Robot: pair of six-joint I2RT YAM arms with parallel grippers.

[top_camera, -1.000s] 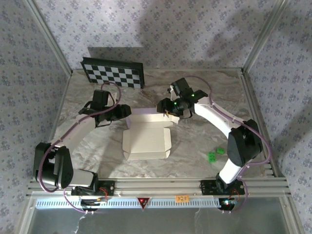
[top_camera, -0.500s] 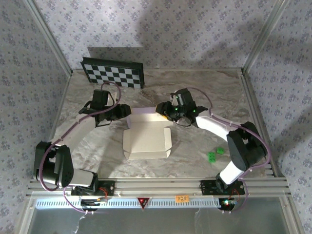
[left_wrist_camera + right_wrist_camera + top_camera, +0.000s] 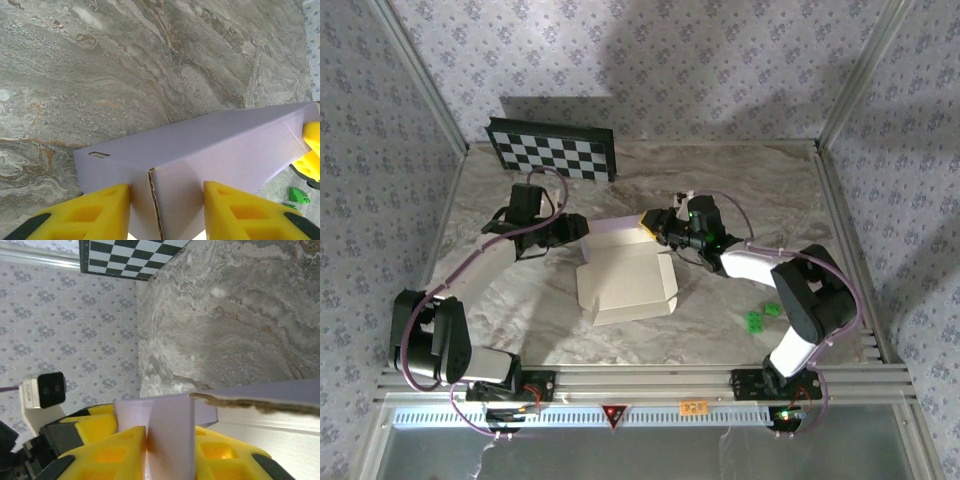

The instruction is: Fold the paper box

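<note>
The paper box sits mid-surface, half-formed. It looks like thin, light card that would crease if squeezed hard. The left end effector clamps its far left corner wall, and the right end effector pinches an upright flap. It's best held near the fold lines, not the floppy middles.

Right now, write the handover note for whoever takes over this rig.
Left gripper: jaws closed around the far left corner of the paper box.
Right gripper: pinching an upright flap at the box's far right corner.
Box: mid-table, between the two arms.
Done: the far wall is up and meets an end wall at the left corner.
Left: probably tuck the right flap, then close the box. The top view is too coarse to say which other flaps remain.
</note>
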